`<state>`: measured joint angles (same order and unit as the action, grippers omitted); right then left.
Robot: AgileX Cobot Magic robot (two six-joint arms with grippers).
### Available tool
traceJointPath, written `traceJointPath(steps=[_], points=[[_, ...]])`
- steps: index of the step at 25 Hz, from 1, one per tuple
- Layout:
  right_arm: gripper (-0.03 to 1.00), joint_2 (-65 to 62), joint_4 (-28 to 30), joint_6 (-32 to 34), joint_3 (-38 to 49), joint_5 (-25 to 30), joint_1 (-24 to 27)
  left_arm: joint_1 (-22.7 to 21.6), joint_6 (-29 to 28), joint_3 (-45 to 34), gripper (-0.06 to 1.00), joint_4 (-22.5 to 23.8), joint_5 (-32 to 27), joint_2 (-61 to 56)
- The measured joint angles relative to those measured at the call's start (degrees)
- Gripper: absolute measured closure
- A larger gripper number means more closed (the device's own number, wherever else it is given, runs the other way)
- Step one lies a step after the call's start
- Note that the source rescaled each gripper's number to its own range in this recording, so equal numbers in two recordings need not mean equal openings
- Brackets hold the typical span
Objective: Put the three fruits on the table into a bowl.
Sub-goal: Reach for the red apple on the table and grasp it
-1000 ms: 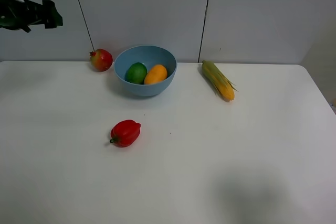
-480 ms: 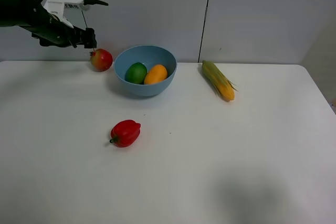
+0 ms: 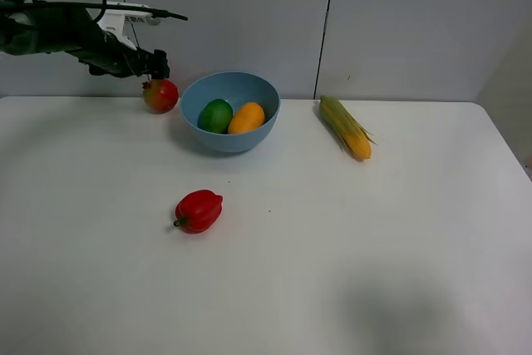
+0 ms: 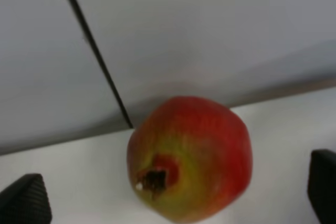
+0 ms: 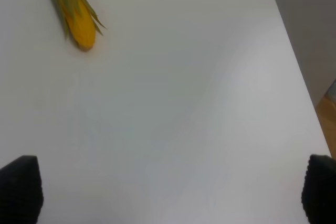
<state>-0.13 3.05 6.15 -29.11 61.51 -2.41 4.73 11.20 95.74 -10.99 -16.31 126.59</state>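
Step in hand: the left hand [image 3: 155, 66] is hovering just above the pomegranate [image 3: 161, 96], the only fruit not yet in the bowl [image 3: 237, 140].
Left hand: its jaws are standing wide apart, one on each side of the fruit in the wrist view, gripping nothing and not touching it.
Pomegranate: it is sitting on the bench [image 3: 332, 247] by the back edge, just beside the bowl's left wall, its crown facing the wrist camera.
Key relation: the fruit is lying right below the left hand. Being round, it is offering no long axis, so the jaws are probably needing only to straddle its widest part.
Bowl: the lime [image 3: 215, 115] and mango [image 3: 247, 117] are resting inside, side by side.
Right hand [image 5: 170, 190]: it is hanging open and empty over bare bench away from the corn [image 5: 73, 11], well apart from the pomegranate. The left arm is the nearer.
Risk: the fruit is likely to roll if one jaw touches first.
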Motion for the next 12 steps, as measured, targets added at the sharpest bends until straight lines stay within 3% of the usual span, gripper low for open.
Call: traceJointPath(steps=[12], points=[[-0.03, 0.00, 0.00, 0.00, 0.00, 0.00, 0.00, 0.00, 2.35, 2.71, -0.06, -2.81, 4.77, 6.61]])
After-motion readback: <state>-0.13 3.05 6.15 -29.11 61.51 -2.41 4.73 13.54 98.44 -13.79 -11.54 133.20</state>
